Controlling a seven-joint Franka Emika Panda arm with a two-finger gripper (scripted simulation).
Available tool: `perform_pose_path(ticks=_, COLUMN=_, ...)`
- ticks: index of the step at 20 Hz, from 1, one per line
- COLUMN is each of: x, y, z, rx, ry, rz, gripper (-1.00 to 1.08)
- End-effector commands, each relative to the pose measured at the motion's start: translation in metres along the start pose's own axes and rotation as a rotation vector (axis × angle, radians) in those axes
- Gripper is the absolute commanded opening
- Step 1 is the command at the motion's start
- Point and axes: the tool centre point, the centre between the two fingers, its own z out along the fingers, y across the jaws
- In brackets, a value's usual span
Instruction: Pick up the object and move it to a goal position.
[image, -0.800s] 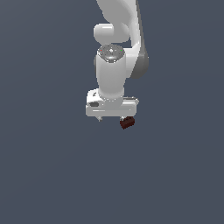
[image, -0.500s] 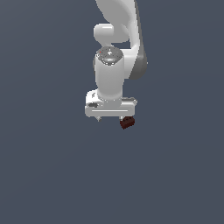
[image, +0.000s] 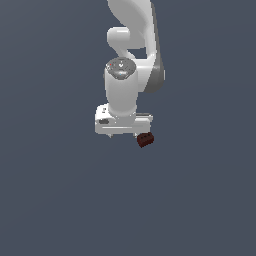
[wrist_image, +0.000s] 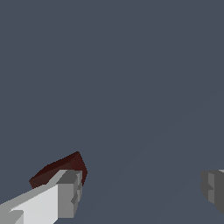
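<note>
Gripper (wrist_image: 140, 192): jaws spread wide, nothing clamped between them. Block (wrist_image: 61, 169): dark red-brown, seen beside the outer side of one finger (wrist_image: 68, 192), possibly touching it; in the exterior view, block (image: 145, 140) is set just under the hand's right end.

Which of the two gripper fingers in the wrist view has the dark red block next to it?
The long white finger, with the block at its grey tip. The other finger has nothing near it.
</note>
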Motion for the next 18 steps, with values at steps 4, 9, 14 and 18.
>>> perform_pose_path(ticks=4, x=-0.001, y=-0.005, z=0.003, rx=0.001, ry=0.000, rz=0.032, gripper=1.00)
perform_pose_path(ticks=9, x=-0.004, y=-0.012, z=0.009, rx=0.004, ry=0.001, rz=0.094, gripper=1.00)
perform_pose_path(ticks=14, x=-0.009, y=-0.023, z=0.018, rx=0.007, ry=0.002, rz=0.184, gripper=1.00)
perform_pose_path(ticks=18, x=-0.014, y=-0.034, z=0.026, rx=0.010, ry=0.003, rz=0.275, gripper=1.00)
